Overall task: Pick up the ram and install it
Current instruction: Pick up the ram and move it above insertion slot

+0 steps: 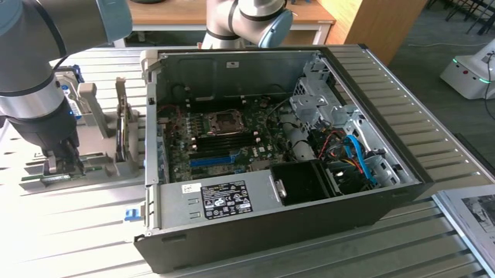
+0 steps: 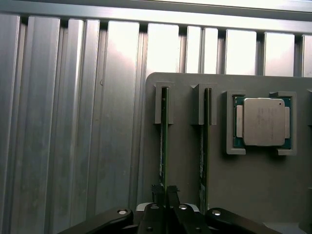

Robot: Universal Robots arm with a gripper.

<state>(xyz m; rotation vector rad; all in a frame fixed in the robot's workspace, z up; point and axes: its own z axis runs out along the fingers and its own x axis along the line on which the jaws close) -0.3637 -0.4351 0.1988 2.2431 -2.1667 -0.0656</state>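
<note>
Where the grey holder (image 2: 185,161) lies on the slatted table (image 2: 73,146), a second stick (image 2: 204,146) and the processor (image 2: 263,122) sit just beside the ram (image 2: 164,131). The ram stands on edge in its slot, and the gripper (image 2: 165,194) jaws seem to pinch it near the middle.

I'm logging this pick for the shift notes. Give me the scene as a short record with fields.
gripper: closed on the upper edge of the ram
ram: standing on edge, still seated in its slot of the grey holder
second stick: on edge in the neighbouring slot, untouched
processor: lying flat in its recess on the holder
computer case: open, motherboard exposed, to the exterior view's right of the holder
progress: ram gripped, not lifted out, not installed
</note>
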